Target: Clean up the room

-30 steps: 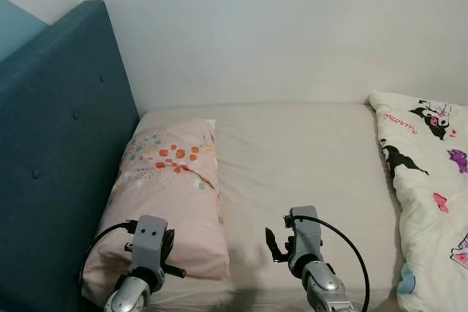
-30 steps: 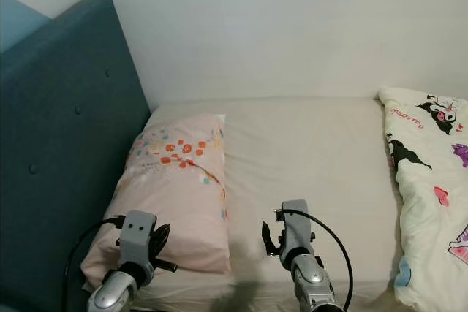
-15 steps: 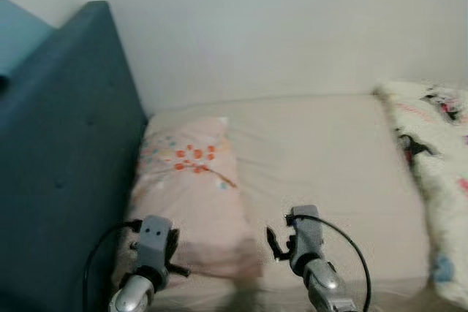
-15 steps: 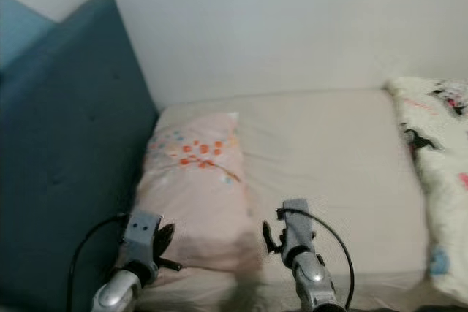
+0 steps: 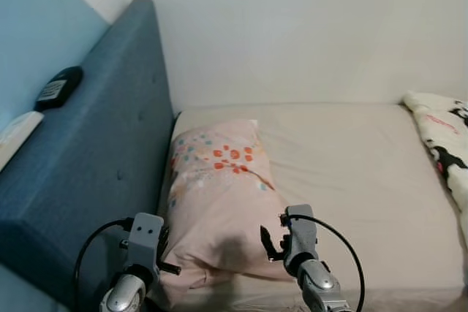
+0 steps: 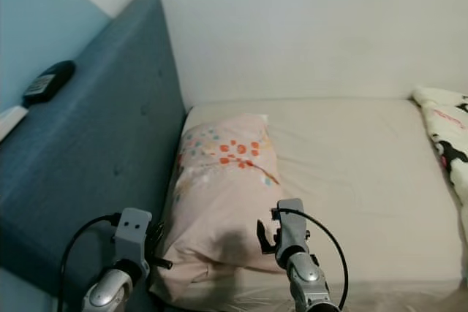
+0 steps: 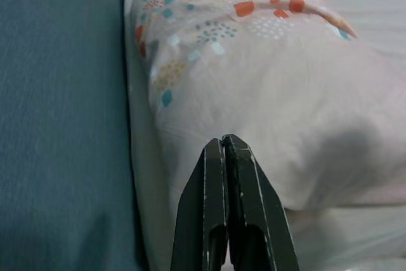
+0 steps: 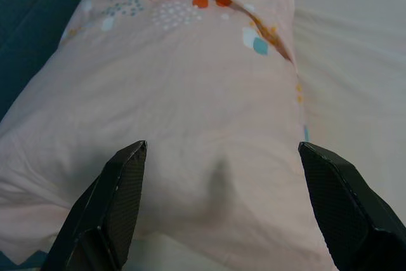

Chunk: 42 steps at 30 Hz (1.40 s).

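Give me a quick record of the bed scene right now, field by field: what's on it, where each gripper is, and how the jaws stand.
Bed: beige mattress against a white wall
Headboard: blue padded headboard on the robot's left
Pillow: pink patterned pillow lying beside the headboard
Blanket: cartoon-print blanket at the bed's right edge
On headboard top: dark remote-like device
Left gripper: jaws shut, near the pillow's headboard-side edge
Right gripper: jaws open wide, facing the pillow's near end

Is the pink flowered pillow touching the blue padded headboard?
Not touching. In the left eye view, the pink flowered pillow lies close along the blue padded headboard, a narrow strip of mattress between.
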Available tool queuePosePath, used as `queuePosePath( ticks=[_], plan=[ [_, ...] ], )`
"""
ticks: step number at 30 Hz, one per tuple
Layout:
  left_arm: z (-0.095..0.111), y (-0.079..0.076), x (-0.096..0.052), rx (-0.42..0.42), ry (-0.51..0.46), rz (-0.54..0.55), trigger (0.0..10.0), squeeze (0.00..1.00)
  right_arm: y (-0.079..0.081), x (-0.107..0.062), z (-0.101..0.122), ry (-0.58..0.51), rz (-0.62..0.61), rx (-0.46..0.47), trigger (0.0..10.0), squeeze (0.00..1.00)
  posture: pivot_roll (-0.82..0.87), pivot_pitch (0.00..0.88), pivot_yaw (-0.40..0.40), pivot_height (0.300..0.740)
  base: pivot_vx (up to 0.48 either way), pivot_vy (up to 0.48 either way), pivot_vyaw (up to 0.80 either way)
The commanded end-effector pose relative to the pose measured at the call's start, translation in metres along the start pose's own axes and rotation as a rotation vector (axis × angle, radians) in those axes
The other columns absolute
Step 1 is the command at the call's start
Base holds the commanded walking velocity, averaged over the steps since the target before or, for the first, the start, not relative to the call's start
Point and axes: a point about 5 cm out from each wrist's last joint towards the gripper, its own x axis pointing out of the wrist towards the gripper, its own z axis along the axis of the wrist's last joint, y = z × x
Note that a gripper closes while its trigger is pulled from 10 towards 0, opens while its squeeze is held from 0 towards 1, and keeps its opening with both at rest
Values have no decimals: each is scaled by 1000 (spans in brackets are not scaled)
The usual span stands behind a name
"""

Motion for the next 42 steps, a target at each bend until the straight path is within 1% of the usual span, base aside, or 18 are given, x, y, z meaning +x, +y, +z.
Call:
queuePosePath(
  ticks=[1, 3, 11, 16, 23, 27, 42],
  plan=[
    [-6, -4, -2, -21, 22, -2, 10000, 0, -4, -2, -3, 9, -10, -1, 10000, 0, 0, 72, 9, 740, 0, 0, 0],
    [-6, -4, -2, -6, 21, -3, 10000, 0, -4, -3, -4, 11, -9, -3, 10000, 0, -1, 69, 9, 740, 0, 0, 0],
    [-7, -5, -2, 1, 30, 7, 10000, 0, -4, -3, -4, 14, 1, 6, 10000, 0, -5, 64, 8, 740, 0, 0, 0],
    [-7, -5, 0, 3, 35, 25, 10000, 0, -6, 0, 0, 10, -5, 26, 10000, 0, -9, 63, 6, 740, 0, 0, 0],
    [-7, -1, 1, 15, 54, 48, 10000, 0, -5, 1, 3, 4, 10, 20, 10000, 0, -10, 69, 1, 721, 0, 0, 0],
    [-7, 1, -2, -5, 41, 41, 10000, 0, -5, 2, 6, -5, 14, 8, 10000, 0, -5, 75, -5, 706, 0, 0, 0],
    [-7, -2, -7, -18, 29, 30, 10000, 0, -6, 3, 8, -10, 24, -2, 10000, 0, -4, 80, -6, 656, 0, 0, 0]
  ],
)
